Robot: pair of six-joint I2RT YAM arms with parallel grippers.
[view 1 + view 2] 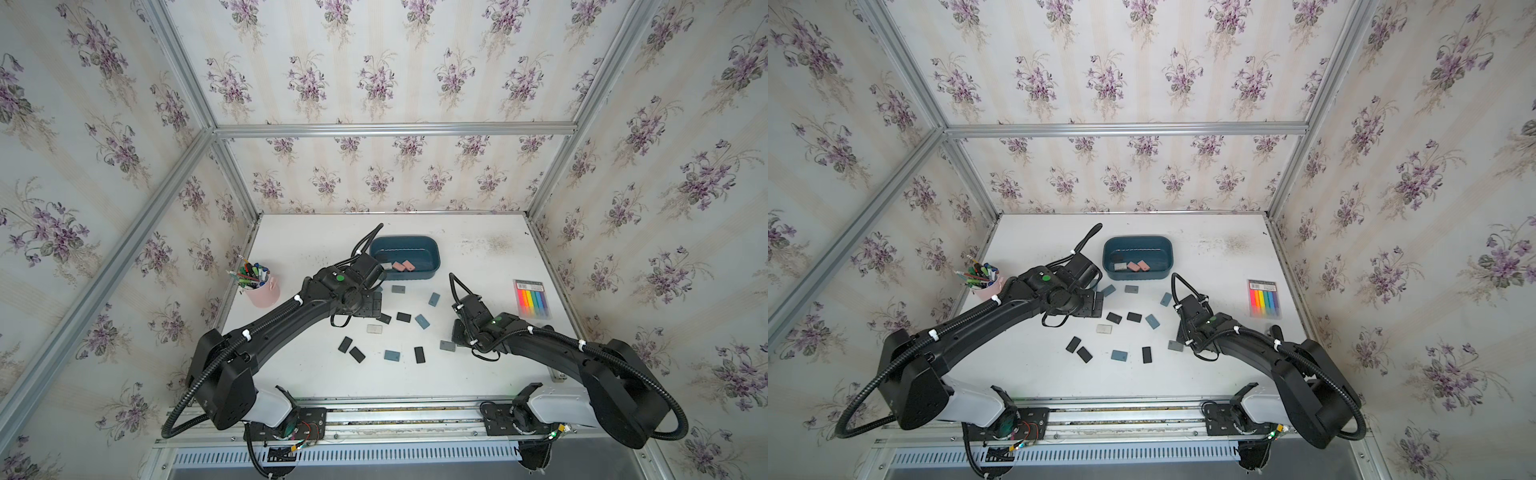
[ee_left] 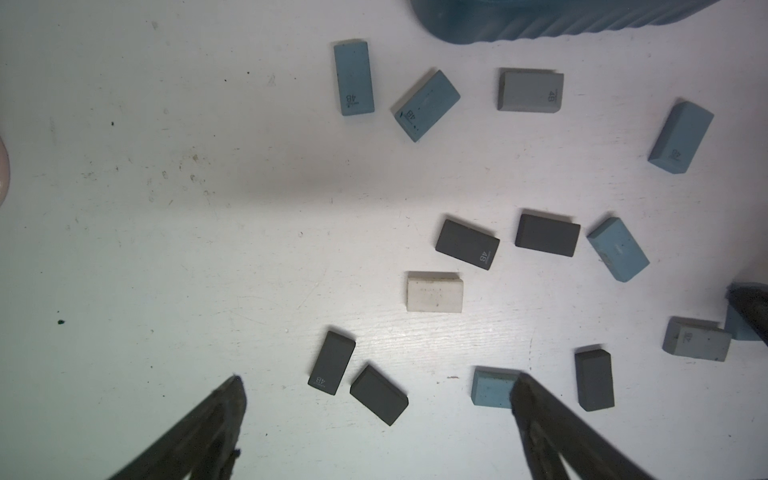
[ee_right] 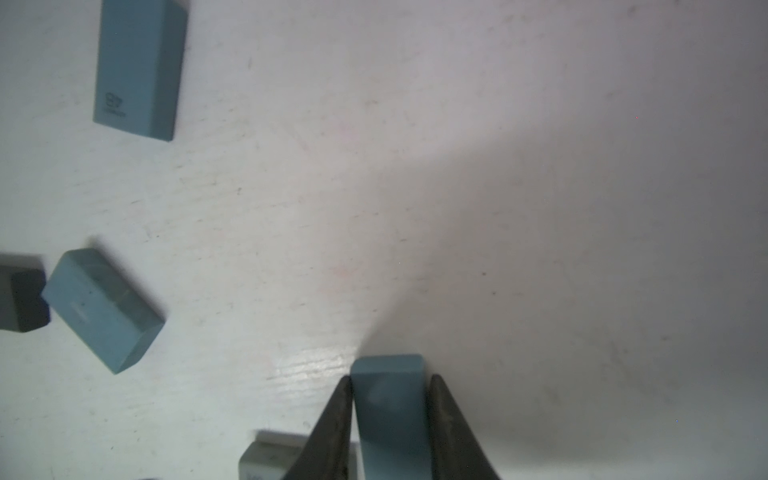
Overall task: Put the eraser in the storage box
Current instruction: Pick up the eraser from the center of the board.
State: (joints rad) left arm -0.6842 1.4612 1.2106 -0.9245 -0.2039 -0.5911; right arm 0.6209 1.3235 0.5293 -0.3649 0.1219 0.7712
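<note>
The dark teal storage box [image 1: 432, 266] [image 1: 1166, 266] stands at the back middle of the white table, and its wall [image 2: 540, 20] shows in the left wrist view. Two pink erasers [image 1: 403, 266] and a grey one lie inside it. In the right wrist view my right gripper [image 3: 390, 378] is shut on a blue eraser [image 3: 390, 407], with both fingers against its long sides, low over the table. In both top views the right wrist [image 1: 473, 320] hides this grip. My left gripper [image 2: 378, 378] hangs open over the loose erasers, in front of the box, holding nothing.
Several black, blue, grey and white erasers [image 1: 422, 321] lie scattered between the arms. A grey eraser [image 3: 266, 457] sits right beside the right fingers. A pink pen cup [image 1: 262, 291] stands at the left. A pack of coloured sticky tabs [image 1: 533, 300] lies at the right.
</note>
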